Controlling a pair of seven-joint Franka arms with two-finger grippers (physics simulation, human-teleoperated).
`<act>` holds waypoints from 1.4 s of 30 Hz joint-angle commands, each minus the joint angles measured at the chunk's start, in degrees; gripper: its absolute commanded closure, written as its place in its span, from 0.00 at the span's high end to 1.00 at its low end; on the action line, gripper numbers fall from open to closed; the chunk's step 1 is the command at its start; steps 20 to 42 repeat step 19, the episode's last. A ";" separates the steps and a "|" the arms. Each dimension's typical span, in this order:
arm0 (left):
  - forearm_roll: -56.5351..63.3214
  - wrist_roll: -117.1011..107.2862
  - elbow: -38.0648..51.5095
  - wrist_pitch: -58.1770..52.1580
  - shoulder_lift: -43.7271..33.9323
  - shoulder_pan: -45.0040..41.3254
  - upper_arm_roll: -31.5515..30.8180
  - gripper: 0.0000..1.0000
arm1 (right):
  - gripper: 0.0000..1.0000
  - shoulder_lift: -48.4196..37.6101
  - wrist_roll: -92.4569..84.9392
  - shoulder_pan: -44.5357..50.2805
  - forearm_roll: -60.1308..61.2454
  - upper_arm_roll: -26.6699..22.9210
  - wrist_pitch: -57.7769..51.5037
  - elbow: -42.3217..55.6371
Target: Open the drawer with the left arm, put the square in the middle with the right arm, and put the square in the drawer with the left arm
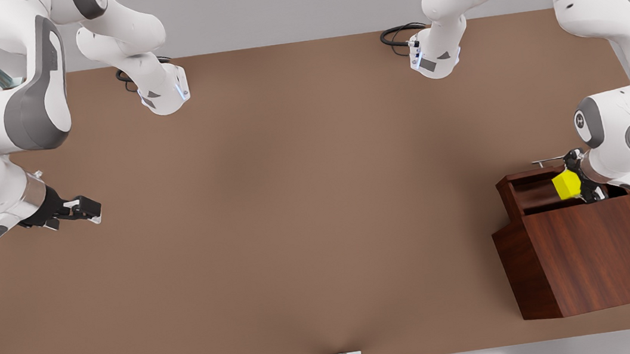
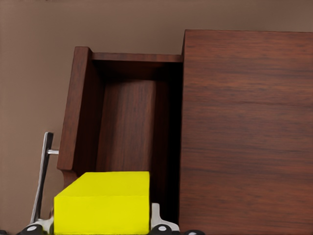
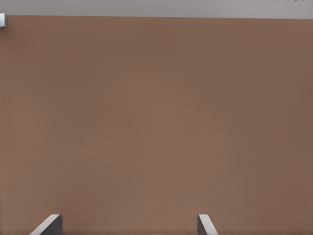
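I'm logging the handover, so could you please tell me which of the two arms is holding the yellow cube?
The left arm, at the front view's right: its claw grips the yellow cube over the open drawer. The right claw hangs open over the bare tabletop.

The yellow square (image 1: 566, 184) is held by the left tool (image 1: 580, 183) over the open drawer (image 1: 527, 190); the right tool (image 1: 87, 210), fingers parted, is kept above the worktop (image 1: 294, 203).

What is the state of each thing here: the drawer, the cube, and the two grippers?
Drawer: pulled open, nothing lying inside it yet.
Yellow cube: held in the air above the open drawer.
Left gripper: shut on the cube, over the drawer.
Right gripper: open, holding nothing, waiting over the table at the front view's left.
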 commanded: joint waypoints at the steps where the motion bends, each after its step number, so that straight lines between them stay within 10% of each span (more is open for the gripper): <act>1: 0.38 0.00 0.00 0.00 0.00 0.00 0.00 1.00 | 1.00 -0.01 0.00 0.00 0.00 0.00 0.00 0.00; 5: 0.38 1.40 0.70 -3.94 -2.90 0.00 -0.26 1.00 | 1.00 -0.01 0.00 -0.26 0.00 0.00 0.09 0.00; 8: -7.16 47.32 16.24 -35.49 -6.95 -1.23 -7.74 1.00 | 1.00 0.08 0.00 -0.35 0.00 0.00 0.09 -0.09; 11: -7.52 78.48 19.69 -39.46 -8.88 -8.96 -6.59 1.00 | 1.00 -0.01 0.00 -0.44 0.00 0.00 0.00 -0.09; 42: -8.84 83.76 21.88 -39.20 -8.70 -13.18 -6.42 1.00 | 1.00 -0.01 0.00 -0.44 0.00 0.00 0.00 -0.09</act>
